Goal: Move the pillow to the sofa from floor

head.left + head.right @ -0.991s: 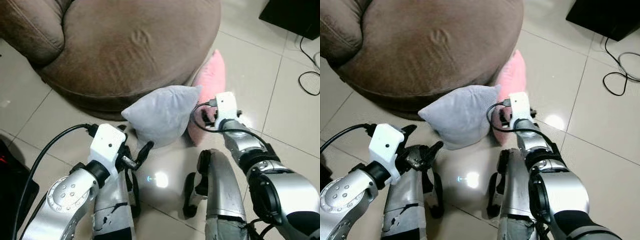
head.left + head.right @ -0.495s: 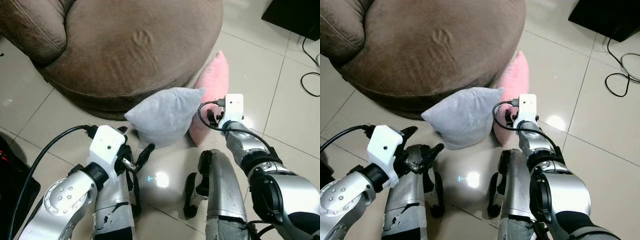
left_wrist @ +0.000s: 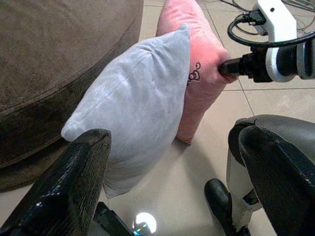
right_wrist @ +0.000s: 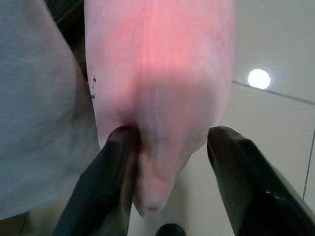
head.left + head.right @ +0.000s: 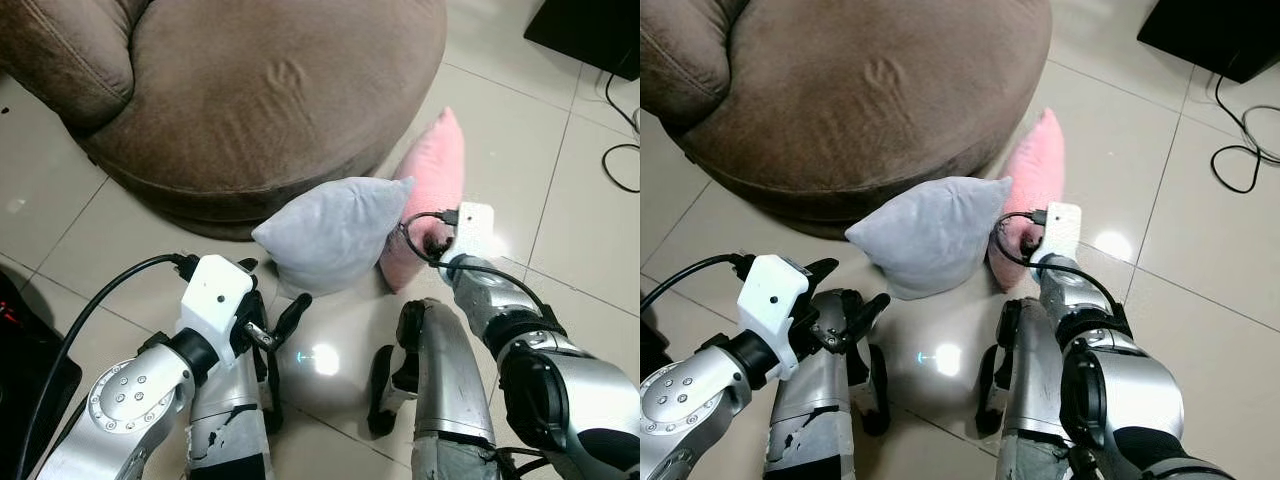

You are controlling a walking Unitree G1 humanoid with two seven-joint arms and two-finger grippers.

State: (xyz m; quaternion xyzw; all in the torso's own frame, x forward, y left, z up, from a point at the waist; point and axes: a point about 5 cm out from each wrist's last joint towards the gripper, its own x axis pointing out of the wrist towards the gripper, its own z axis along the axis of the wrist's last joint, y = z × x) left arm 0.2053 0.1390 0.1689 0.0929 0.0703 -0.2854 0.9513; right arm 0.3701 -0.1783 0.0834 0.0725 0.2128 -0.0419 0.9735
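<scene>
While the pink pillow stands on edge on the tiled floor, near the rounded base of the brown sofa, the right claw has its two black fingers spread around the pillow's lower corner. In the right wrist view one finger presses into the pink fabric and dents it, while the other finger sits just off the far side, so the claw brackets the corner without being pressed together. From the head views the right arm reaches forward, its white wrist camera housing close against the pink pillow's near face.

A grey pillow also rests on the floor, propped against the sofa base and touching the pink pillow on its left side, partly overlapping it. The left wrist view shows a small dark embroidered mark on the pink fabric near where the two pillows meet.

The left claw hovers low over the floor, near the grey pillow but apart from it, with its fingers spread and nothing between them. A black cable lies on the tiles to the far right, beside a dark object at the upper right corner.
</scene>
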